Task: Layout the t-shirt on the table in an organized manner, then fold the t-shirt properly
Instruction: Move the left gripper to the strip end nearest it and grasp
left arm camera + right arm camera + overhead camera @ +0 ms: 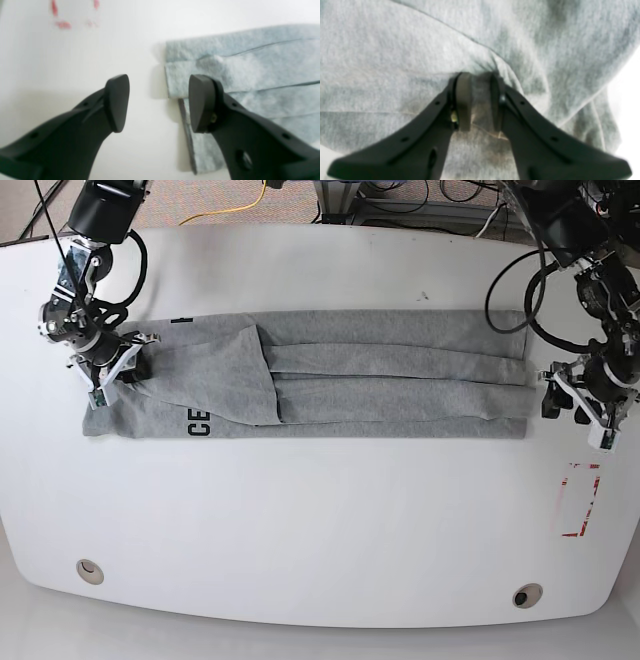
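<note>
At table centre: the t-shirt (340,375) lies as a long band from 9 to 3 o'clock on the table (300,530).
Progress: lengthwise folds look done; crosswise folds remain.
Right gripper (477,102): jaws pinching cloth at 9 o'clock.
Left gripper (158,102): jaws apart, empty, by the 3 o'clock end.
Writing: dark letters "CE", remainder hidden.

The base view looks steeply down from above on the whole table (320,520). Each wrist view looks out along its own fingers, close to the surface — the left at the t-shirt (262,72) end, the right filled with its cloth — both spots lying within the base view.
</note>
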